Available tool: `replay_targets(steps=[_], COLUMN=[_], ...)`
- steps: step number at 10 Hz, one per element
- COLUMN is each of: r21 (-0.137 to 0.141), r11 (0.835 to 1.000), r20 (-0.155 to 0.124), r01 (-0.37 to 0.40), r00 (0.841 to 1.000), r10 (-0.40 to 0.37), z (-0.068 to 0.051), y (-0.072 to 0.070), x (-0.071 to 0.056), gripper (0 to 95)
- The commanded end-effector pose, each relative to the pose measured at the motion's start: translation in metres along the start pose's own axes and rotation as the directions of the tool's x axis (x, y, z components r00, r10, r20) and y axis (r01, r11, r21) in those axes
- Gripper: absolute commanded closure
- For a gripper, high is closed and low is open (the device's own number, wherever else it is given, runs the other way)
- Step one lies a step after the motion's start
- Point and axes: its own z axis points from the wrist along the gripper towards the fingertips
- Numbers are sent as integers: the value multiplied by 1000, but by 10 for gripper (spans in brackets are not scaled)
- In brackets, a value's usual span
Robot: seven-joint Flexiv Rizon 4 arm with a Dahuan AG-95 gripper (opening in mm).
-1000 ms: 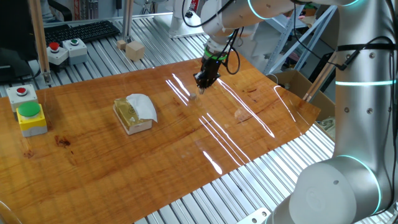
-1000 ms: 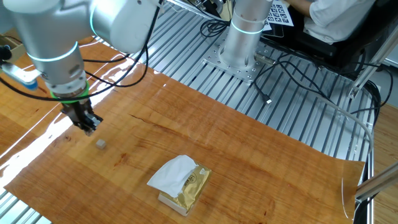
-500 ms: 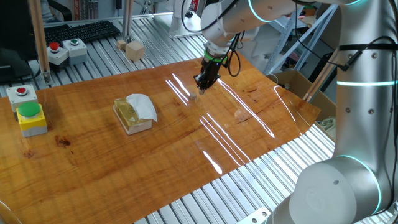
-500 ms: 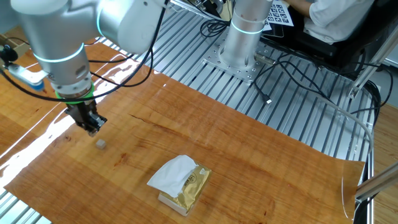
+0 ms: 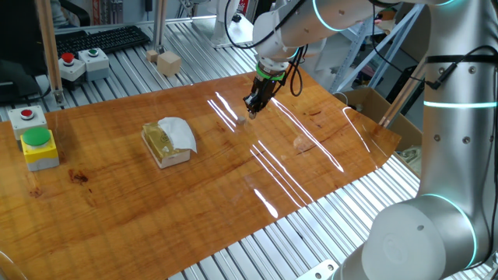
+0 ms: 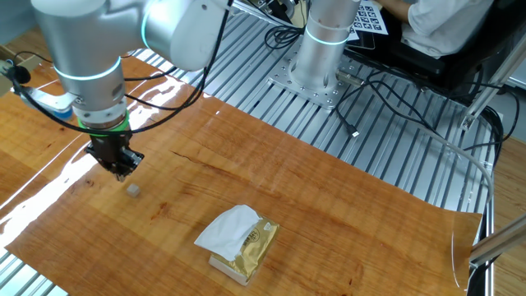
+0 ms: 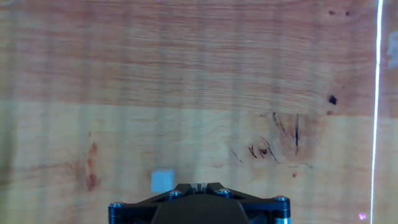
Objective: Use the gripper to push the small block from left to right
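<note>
You've got the hand (image 6: 120, 170) closed w/ nothing held, fingertips pressed together so they act as one blunt pusher, hovering just beside the small block (image 6: 132, 190), which sits apart from it on the worktop (image 6: 329, 214) approx. mid-width, nearer the far edge in the view w/ the button boxes. Vs. 1 s ago, the hand has twisted a bit but stayed in place; block hasn't moved.
</note>
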Motion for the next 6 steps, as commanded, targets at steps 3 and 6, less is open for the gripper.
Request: replay_targets(steps=[3, 6], r21=[-20, -32], r11=[1000, 999], r20=[-9, -8], r01=[-12, -19], r00=[1000, 1000], r10=[12, 18], z=[2, 8], y=[0, 6], x=[1, -1], gripper=[950, 950])
